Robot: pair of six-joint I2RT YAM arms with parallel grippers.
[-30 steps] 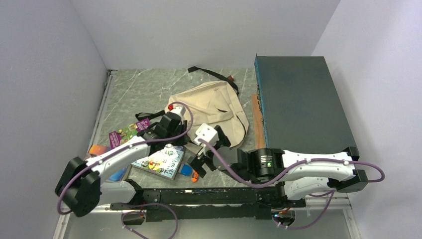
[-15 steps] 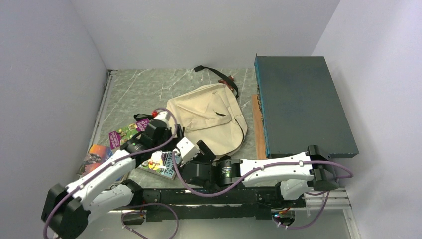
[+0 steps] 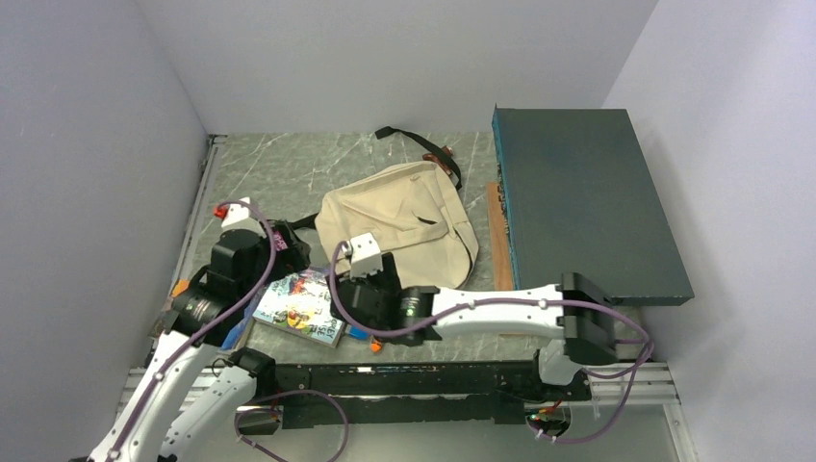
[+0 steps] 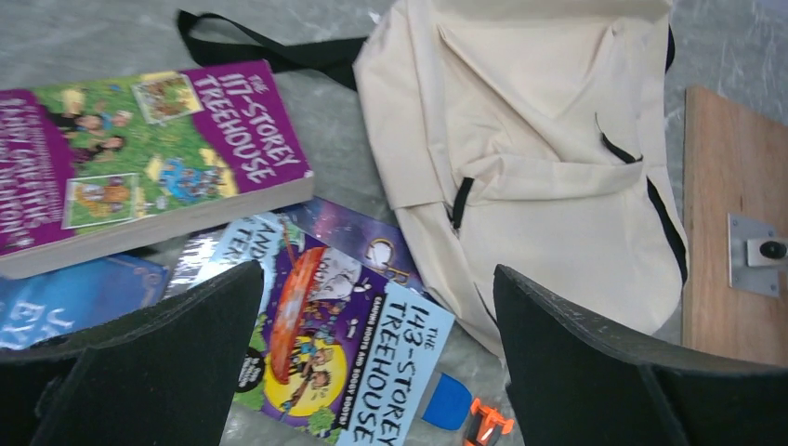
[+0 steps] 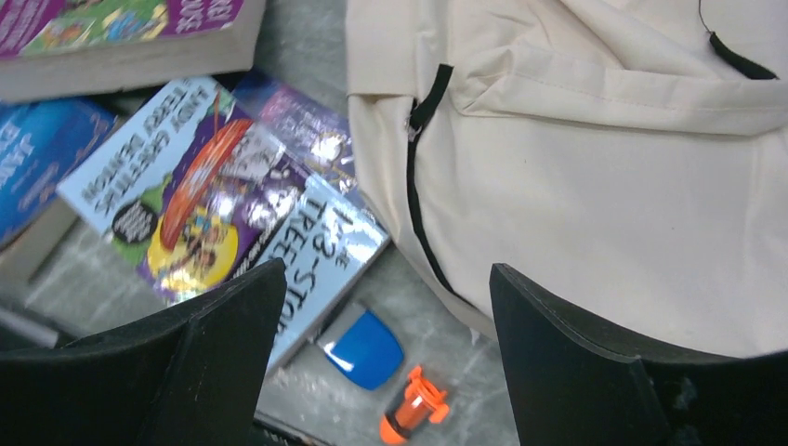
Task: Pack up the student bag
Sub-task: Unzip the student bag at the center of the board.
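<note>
The left gripper [image 4: 376,279], jaws spread wide and empty, hangs over a book [image 4: 344,334] with the bag [image 4: 548,158] ahead to its right, while the right gripper [image 5: 386,269] (also spread, holding nothing) hangs over the bag's left edge.

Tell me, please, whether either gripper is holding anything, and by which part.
Nothing is held: the left gripper and the right gripper both stand open and empty.
</note>
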